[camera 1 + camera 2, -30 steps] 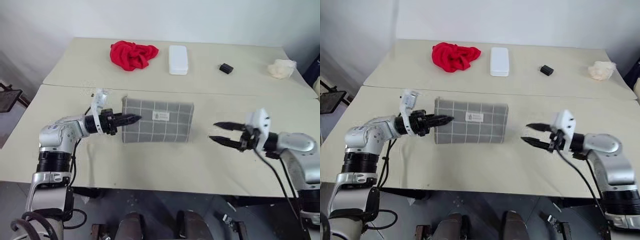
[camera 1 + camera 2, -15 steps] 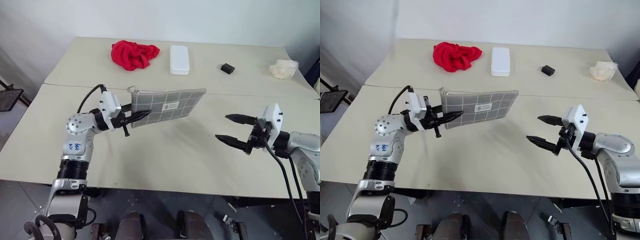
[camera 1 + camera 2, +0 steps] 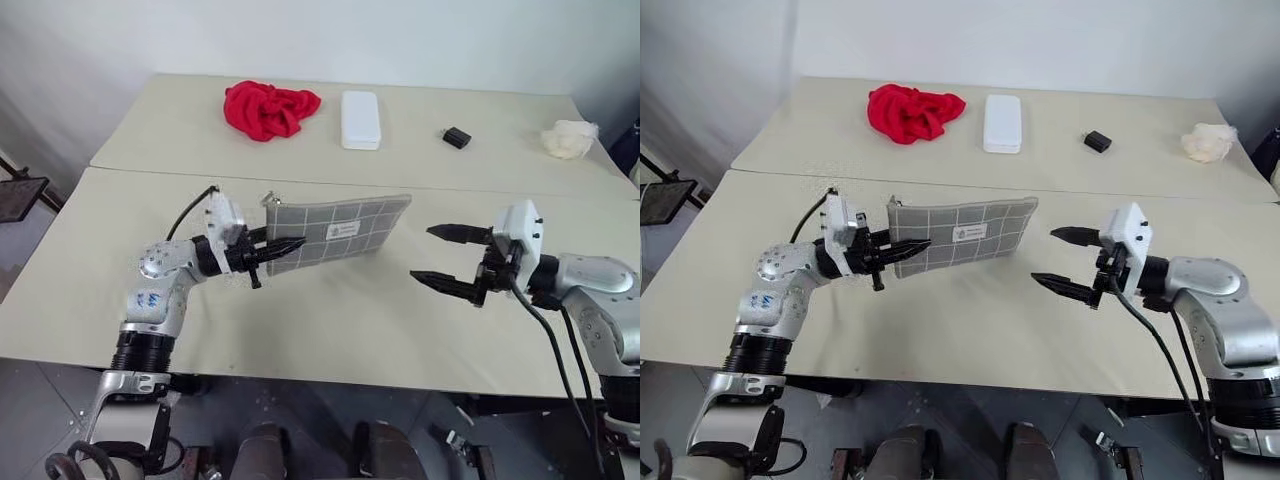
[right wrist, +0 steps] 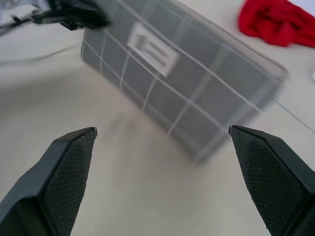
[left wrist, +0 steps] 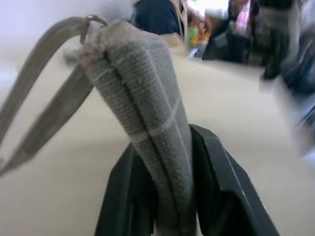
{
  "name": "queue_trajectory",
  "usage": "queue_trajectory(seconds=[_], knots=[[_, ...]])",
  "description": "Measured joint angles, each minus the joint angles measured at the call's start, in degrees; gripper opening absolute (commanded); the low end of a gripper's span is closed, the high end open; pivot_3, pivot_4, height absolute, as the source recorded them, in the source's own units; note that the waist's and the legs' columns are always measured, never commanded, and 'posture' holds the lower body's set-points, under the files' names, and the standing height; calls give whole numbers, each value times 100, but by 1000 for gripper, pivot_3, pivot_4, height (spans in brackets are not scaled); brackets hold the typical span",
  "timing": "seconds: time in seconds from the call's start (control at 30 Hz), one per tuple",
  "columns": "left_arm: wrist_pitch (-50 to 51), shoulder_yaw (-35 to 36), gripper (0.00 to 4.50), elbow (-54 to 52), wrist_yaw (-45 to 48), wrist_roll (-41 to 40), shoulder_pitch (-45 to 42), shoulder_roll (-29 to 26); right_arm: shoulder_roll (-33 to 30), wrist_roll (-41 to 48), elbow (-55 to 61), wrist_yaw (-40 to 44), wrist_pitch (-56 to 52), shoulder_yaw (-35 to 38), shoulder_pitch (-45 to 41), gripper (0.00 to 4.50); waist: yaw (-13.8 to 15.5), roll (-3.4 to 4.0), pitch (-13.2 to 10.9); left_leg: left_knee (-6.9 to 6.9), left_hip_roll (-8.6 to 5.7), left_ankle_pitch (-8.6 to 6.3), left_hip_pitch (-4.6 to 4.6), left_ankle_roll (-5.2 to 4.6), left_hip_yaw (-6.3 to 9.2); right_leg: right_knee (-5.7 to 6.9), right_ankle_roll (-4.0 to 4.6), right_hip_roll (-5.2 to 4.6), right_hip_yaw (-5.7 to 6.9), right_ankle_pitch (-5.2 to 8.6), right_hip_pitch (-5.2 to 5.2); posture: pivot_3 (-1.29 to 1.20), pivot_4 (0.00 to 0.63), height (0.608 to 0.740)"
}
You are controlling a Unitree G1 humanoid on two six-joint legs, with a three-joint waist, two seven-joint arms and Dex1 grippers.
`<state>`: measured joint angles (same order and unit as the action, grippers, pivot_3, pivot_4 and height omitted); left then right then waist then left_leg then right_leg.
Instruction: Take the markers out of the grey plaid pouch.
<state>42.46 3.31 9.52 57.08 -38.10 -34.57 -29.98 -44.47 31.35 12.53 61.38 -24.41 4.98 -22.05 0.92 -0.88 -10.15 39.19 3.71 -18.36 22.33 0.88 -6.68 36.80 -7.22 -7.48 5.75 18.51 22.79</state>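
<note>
The left gripper [image 3: 285, 246] pinched one end of the grey plaid pouch [image 3: 340, 229] and held it up off the table [image 3: 330, 320], tilted, with its white label [image 3: 343, 231] showing. The right gripper [image 3: 440, 257] hung just beside the pouch's free end, not touching it, its fingers spread wide with nothing between them. Behind the pouch lay a red cloth [image 3: 270, 107], a white case [image 3: 360, 120] and a small black block [image 3: 456, 137].
</note>
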Motion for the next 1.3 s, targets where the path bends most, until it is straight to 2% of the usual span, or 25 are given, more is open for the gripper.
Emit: queue_trajectory(seconds=[0.03, 0.1, 0.23, 0.37, 0.4, 0.43, 0.47, 0.73, 0.9, 1.07, 1.3], knots=[[714, -4, 651, -10, -90, -193, -89, -93, 8, 51, 93, 7, -96, -54, -72, 3980, -14, 0, 0, -1, 0, 0, 0, 0, 0, 0, 0, 0, 1, 0, 0, 0, 150, 740], [1544, -181, 651, -102, -141, -312, -145, -268, 76, 64, 199, 2, -204, -256, -250, 3306, -27, 0, 0, -2, -2, 0, -1, 0, -1, -2, 0, 0, 1, 0, 0, 0, 150, 740], [1931, -494, 651, -213, -132, -310, -103, -173, 451, -435, 7, -216, -129, -908, -459, 1890, 5, -1, 0, 0, -3, 0, 2, 0, -2, -5, 1, 0, 2, 0, 0, 0, 150, 740], [2083, -490, 651, -205, -378, -295, -114, 100, 727, -1055, -495, -416, 209, -1351, -430, 563, 36, -1, 0, 1, -4, 0, 3, 0, -4, -6, 1, -1, 1, 0, 0, 0, 150, 740], [2131, -491, 997, -205, -436, -286, -119, 117, 717, -1249, -619, -412, 421, -1452, -369, 174, 38, -1, 0, 1, -4, 0, 3, 0, -3, -7, 1, -1, 2, 0, -1, 0, 150, 740], [2169, -492, 1377, -205, -484, -275, -119, 121, 695, -1452, -743, -413, 626, -1553, -289, 0, 37, -1, 0, 0, -4, 0, 2, 0, -3, -8, 0, 0, 2, 0, 0, 0, 150, 740], [2204, -494, 1572, -205, -552, -225, -119, 122, 691, -1602, -846, -408, 768, -1621, -197, 0, 33, -1, 0, 0, -4, 0, 2, 0, -4, -9, 0, 0, 2, 0, 0, 0, 150, 740], [2428, -566, 4030, -46, -818, 44, -140, -64, 609, -2337, -1233, -229, 1791, -1878, -7, 0, -29, 0, 0, -1, -2, 1, -2, 3, -5, -5, 1, 1, 0, 0, -1, 0, 150, 740], [2156, -563, 4030, 827, -671, 313, -684, -250, 608, -2531, -1376, -157, 2201, -1904, -35, 0, -61, -1, 1, 1, -3, 3, -9, 5, -5, -3, 1, 1, 1, 0, -9, 0, 150, 740], [1954, -615, 4030, 1647, -427, 531, -1159, -115, 608, -2604, -1459, -87, 2453, -1900, -41, 0, -70, -2, 1, 0, -4, 3, -8, 5, -4, -6, 1, 1, 2, 0, -10, 0, 150, 740], [2280, -1210, 4030, 1857, 217, 710, -1505, -9, 608, -2622, -1485, -41, 2564, -1899, -32, 0, -96, -2, 1, -1, -4, 3, -8, 5, -4, -6, 1, 2, 3, 0, -12, 0, 150, 740]])
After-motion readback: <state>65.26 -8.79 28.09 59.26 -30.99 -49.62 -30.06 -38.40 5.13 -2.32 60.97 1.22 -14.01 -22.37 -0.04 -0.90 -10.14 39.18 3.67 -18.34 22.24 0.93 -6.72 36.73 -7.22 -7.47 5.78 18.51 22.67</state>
